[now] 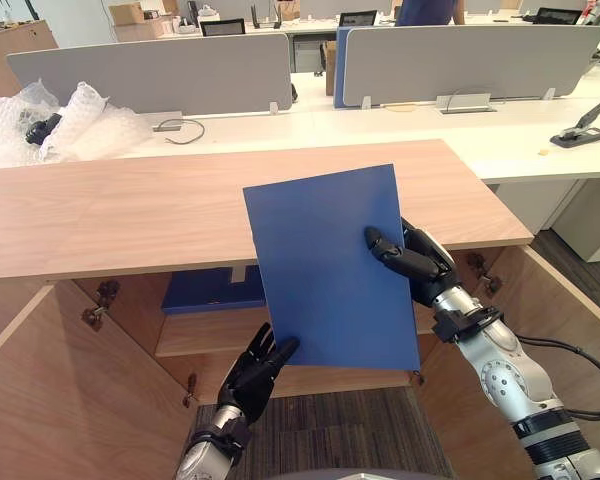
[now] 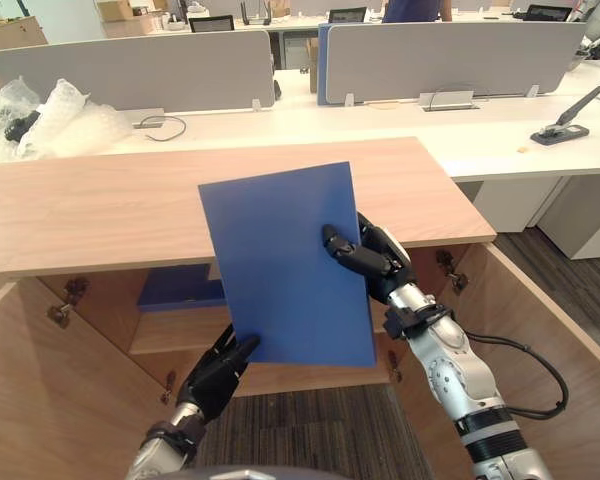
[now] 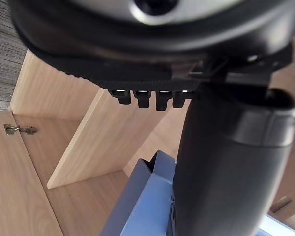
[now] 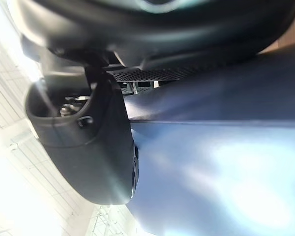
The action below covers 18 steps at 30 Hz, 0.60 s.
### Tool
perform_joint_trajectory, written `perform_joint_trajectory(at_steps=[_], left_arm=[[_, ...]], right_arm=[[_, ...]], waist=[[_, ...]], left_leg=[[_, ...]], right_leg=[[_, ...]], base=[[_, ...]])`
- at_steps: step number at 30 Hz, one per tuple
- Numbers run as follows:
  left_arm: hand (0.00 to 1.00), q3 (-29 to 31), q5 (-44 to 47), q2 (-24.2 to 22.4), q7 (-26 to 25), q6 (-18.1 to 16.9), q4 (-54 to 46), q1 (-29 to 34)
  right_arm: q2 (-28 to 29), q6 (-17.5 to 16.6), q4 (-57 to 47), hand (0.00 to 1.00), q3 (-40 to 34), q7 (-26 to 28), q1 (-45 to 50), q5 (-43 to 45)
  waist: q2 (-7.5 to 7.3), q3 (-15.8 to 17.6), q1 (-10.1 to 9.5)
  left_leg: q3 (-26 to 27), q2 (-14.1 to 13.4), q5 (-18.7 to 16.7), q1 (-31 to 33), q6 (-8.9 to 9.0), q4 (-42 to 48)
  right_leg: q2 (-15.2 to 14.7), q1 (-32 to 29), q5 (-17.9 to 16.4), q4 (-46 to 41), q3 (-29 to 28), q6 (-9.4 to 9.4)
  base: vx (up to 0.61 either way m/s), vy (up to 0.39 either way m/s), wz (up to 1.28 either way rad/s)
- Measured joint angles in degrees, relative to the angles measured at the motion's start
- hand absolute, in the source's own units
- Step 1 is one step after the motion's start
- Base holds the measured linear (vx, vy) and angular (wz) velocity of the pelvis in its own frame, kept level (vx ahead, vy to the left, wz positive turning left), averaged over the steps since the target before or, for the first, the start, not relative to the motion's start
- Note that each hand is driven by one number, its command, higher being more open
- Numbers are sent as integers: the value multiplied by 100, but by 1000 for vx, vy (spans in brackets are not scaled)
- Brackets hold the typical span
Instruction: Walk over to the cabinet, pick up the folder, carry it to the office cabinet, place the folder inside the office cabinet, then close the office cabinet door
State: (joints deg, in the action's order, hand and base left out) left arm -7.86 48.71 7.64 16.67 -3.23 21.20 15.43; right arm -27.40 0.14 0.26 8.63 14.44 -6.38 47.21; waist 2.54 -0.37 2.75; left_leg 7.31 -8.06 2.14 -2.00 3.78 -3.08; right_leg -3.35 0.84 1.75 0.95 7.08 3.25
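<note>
1. Left eye view shows us the blue folder (image 1: 325, 265) held upright and a little tilted, in the air before the open office cabinet (image 1: 130, 215).
2. Our right hand (image 1: 425, 262) grips the folder at its right edge: the thumb lies on the front face and the fingers are curled behind it.
3. In the right wrist view we see the same grip from very close, with the thumb (image 4: 88, 147) pressed on the blue sheet.
4. Our left hand (image 1: 250, 375) is under the folder's lower left corner. Its fingers are nearly straight and their tips touch the edge; they do not close round it.
5. Both cabinet doors stand open, the left door (image 1: 70, 400) and the right door (image 1: 550, 310).
6. Inside, on the shelf (image 1: 210, 335), lies another flat blue thing (image 1: 205, 290), partly hidden behind the folder.
7. Behind the cabinet stands a white desk (image 1: 380, 125) with grey screens (image 1: 150, 72).
8. On the desk we see bubble wrap (image 1: 70, 125) at the left and a black stapler-like tool (image 1: 580, 130) at the right.
</note>
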Motion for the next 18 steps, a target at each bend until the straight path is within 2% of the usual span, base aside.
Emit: perform_joint_trajectory(at_steps=[6, 9, 12, 16, 18], left_arm=[[100, 35, -30, -49, 0, 2, 293, -14], [100, 33, -258, -67, -1, 6, 646, -32], [100, 40, -908, -58, -175, 53, 1375, -104], [100, 129, -1597, -81, -340, 249, 2248, -61], [100, 438, -1756, -178, -410, 250, 2533, -70]], right_arm=[[83, 8, -1, 0, -87, -83, 23, -20], [47, 9, -30, 0, -93, -89, 22, -241], [109, 33, -93, 0, -105, -156, 20, -221], [253, 60, -278, 0, -120, -289, 20, -825], [357, 60, -353, 0, -115, -388, 20, -1375]], waist=[[53, 14, -53], [52, 13, -74], [56, 11, -65], [44, 18, -34], [42, 19, -31]], left_leg=[[-42, -7, 2, 21, 8, 30], [-51, -7, 5, 20, 13, 29], [-49, -8, 9, 23, 16, 27], [-36, -14, 9, 24, 19, 25], [-41, -18, -4, 26, 60, 21]], right_leg=[[-8, -79, -86, -185, 27, -6], [-9, -82, -90, -202, 32, -6], [-6, -94, -90, -205, 27, -6], [1, -107, -89, -210, 13, -7], [4, -107, -86, -215, 17, -8]], base=[[-18, 5, 2], [0, 0, 0], [-2, 3, -1], [-1, 2, -1], [0, 0, 0]])
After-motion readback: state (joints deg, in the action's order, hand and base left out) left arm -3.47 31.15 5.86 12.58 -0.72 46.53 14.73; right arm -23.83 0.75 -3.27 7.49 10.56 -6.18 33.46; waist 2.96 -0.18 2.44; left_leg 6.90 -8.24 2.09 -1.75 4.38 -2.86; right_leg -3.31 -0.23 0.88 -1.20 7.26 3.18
